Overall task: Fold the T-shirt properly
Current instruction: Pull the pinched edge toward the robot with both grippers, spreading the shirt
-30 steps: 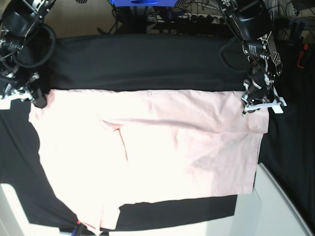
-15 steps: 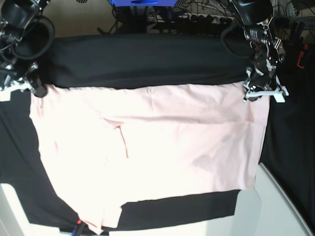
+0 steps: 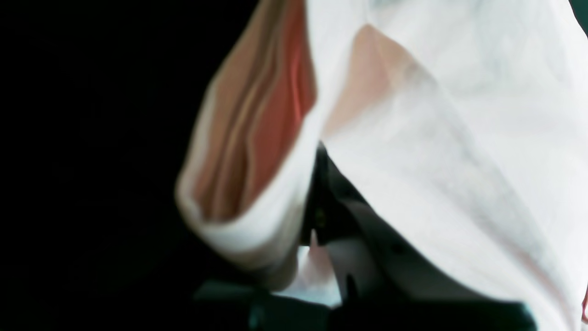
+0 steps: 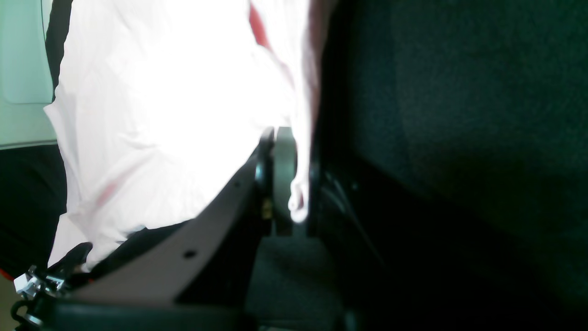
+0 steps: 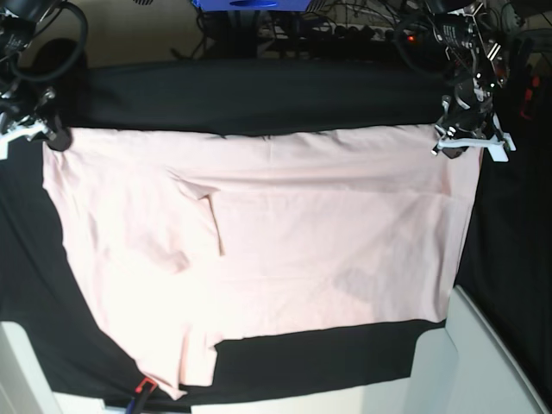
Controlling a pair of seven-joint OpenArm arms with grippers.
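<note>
Holding: I have the T-shirt (image 5: 285, 250) spread across the black-clothed surface (image 5: 259, 95).
Left gripper (image 5: 457, 138): pinching its 2 o'clock corner.
Right gripper (image 5: 47, 136): pinching its 10 o'clock corner.

Both claws, left (image 5: 466, 142) & right (image 5: 34, 134), clamped closed.

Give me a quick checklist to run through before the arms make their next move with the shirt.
1. Left gripper shut on the T-shirt corner: ok.
2. Right gripper shut on the opposite corner: ok; cloth sits pinched between its jaws in the right wrist view.
3. Held edge pulled straight between the two grippers: ok.
4. Shirt body lying flat: not ok; a folded flap and creases show toward the right gripper's side.
5. Printed side facing down: cannot tell; no lettering is visible.
6. Near edge on the black cloth: ok.
</note>
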